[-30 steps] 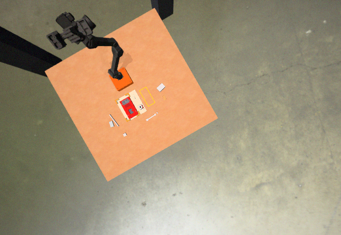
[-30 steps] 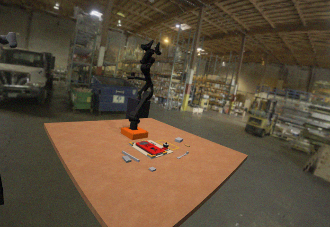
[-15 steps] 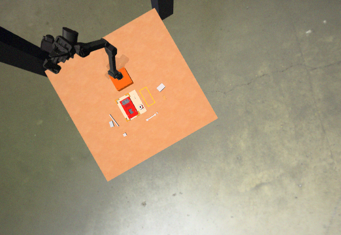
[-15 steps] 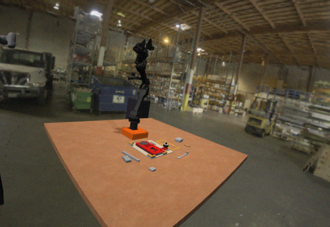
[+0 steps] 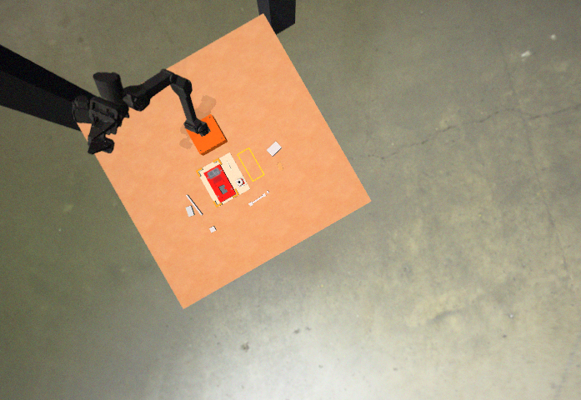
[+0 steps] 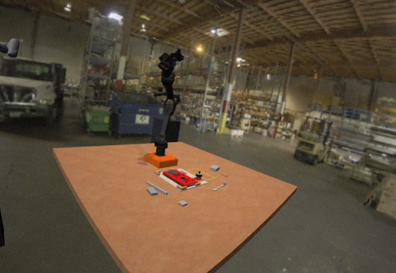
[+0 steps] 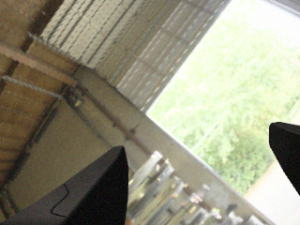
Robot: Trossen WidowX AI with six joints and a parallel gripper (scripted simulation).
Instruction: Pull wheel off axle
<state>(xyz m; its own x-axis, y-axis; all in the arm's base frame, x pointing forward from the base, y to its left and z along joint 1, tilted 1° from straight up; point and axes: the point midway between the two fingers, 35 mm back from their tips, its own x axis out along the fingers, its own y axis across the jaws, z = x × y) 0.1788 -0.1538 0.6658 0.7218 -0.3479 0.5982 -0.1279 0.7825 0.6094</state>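
Claw (image 5: 99,137) hangs at the far left of the top view, out past the nine o'clock edge of the desk (image 5: 262,84), its fingers parted and nothing between them. In the wrist view the two dark fingers frame only a warehouse wall and greenery outside. The arm (image 5: 177,92) reaches back from there to its orange base (image 5: 210,138), which sits toward the twelve o'clock part of the desk; in the exterior view the arm stands nearly straight up, claw (image 6: 169,59) high above everything.

Moving right, a thin grey bar (image 5: 194,204) and a small grey block (image 5: 189,211) lie side by side, with another small block (image 5: 212,229) at about five o'clock from them. Next comes a cream board (image 5: 232,162) carrying a red plate (image 5: 218,183). The wheel (image 5: 239,181) sits on its upright axle at the three o'clock edge of that board, dark with a pale centre, well apart from the claw. Just beside it, further right, is the yellow outlined rectangle (image 5: 250,163), with nothing inside. A small wrench (image 5: 257,197) lies at six o'clock from the rectangle, and a grey block (image 5: 273,148) at two o'clock.
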